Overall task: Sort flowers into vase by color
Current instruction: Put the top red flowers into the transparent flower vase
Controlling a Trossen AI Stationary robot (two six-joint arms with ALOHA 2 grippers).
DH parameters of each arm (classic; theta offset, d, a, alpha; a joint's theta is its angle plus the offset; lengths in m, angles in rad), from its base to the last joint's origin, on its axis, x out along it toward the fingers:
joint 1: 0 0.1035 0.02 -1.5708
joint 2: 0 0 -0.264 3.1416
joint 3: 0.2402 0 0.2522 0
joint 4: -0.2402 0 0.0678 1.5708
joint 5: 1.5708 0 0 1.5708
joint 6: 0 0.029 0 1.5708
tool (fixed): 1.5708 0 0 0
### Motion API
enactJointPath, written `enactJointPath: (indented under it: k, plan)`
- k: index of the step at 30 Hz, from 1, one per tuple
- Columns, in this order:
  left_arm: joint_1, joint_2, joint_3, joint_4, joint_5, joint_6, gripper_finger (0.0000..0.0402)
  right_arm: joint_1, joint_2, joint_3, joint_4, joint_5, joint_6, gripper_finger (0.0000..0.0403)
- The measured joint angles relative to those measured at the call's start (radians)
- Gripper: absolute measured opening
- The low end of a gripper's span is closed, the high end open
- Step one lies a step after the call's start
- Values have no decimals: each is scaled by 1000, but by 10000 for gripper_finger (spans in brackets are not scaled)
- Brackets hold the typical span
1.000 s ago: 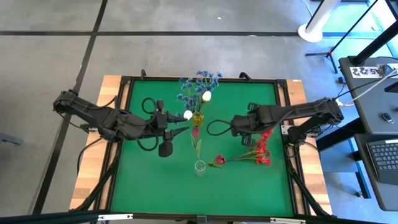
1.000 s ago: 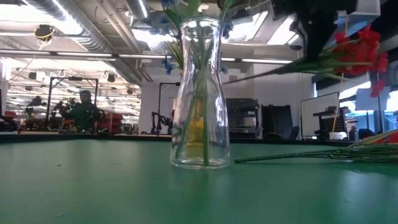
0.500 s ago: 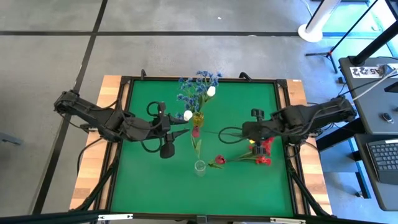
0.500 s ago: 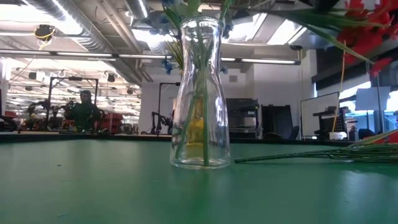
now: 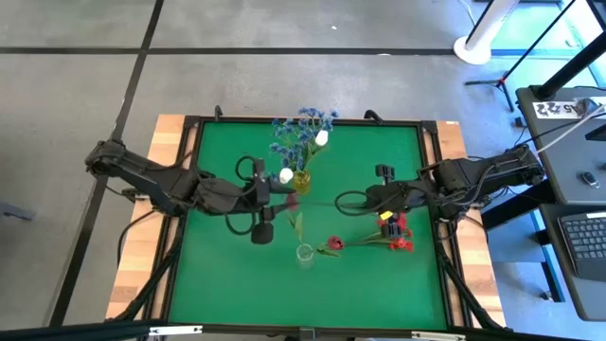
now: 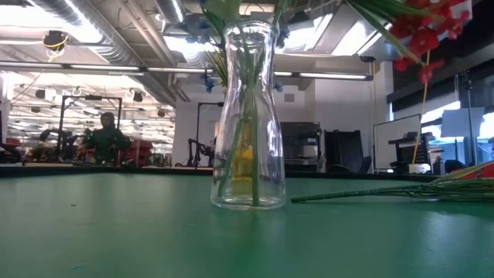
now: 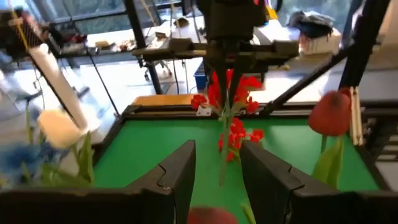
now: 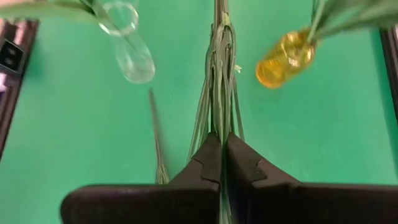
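My right gripper (image 5: 365,200) (image 8: 222,138) is shut on a red clustered spray (image 6: 424,31), held above the table right of centre. Its thin stem (image 5: 327,201) points toward my left gripper (image 5: 284,196) (image 7: 217,149). That gripper is open, and the stem's free end (image 7: 222,165) stands between its fingers without visibly touching them. A yellow vase (image 5: 301,180) holds blue sprays (image 5: 298,133) and white buds (image 5: 286,174). A clear glass vase (image 5: 303,254) (image 6: 248,116) stands nearer, with a red bud (image 7: 329,112) rising above it. More red flowers (image 5: 400,242) lie flat on the mat. My right gripper pinches the red spray's bundle of thin green stems (image 8: 221,121) between its two fingers. The stems run along the fingers and on ahead toward the table's left. The spray is lifted clear and roughly level, and its red blossoms (image 7: 227,93) droop around and below the gripper.
The two vases stand close together at the table's middle, right under and beside the held stem. Long stems (image 6: 386,191) lie on the mat to the right. A raised black frame (image 5: 431,128) borders the green mat.
My right gripper has moved a little toward the near edge and turned. The spray has risen, and its stem now lies level, pointing left. My left gripper has crept right toward the stem's free end and stayed open.
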Motion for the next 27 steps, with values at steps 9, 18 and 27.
enactJointPath:
  k: [9, 18, 27]
  plan:
    - [42, 48, 8, 45, 5, 87, 124, 0, 5, 0, 77, -2, -59, 1]
    - [78, 47, 96, -19, 185, 46, 124, 0, 5, 0, 101, 37, -86, 1]
    - [117, 47, 188, -164, 306, -29, 124, -13, 25, 82, 200, 55, -205, 1]
